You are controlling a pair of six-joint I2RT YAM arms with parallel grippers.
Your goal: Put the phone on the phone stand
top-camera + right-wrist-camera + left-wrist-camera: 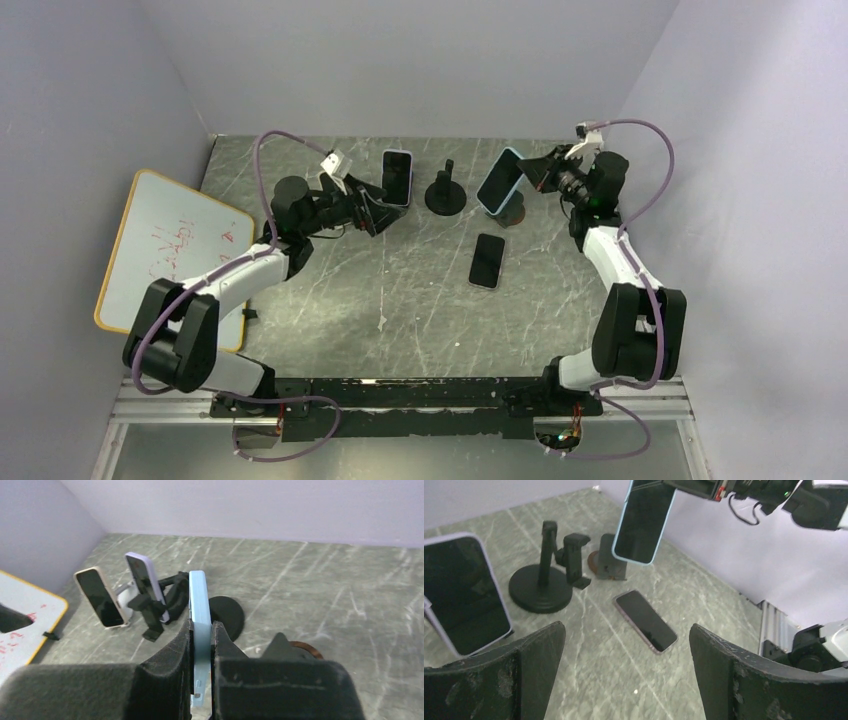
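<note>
A: Right wrist view: what is the right claw (202, 630) doing?
B: It is shut tight on the blue phone (198, 592), pinching its front and back near one end. The little stand (514, 212) sits just below the claw.
A: And the left claw (377, 212)?
B: Wide open, holding nothing.
A: Is the phone tricky?
B: I think so. It looks stiff, smooth and slippery, and glass can crack. Hold the flat sides firmly, then set it down softly.

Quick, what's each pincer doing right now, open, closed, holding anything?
Left pincer: open, holding nothing.
Right pincer: closed on the light blue-cased smartphone, gripping it by its edge.
</note>
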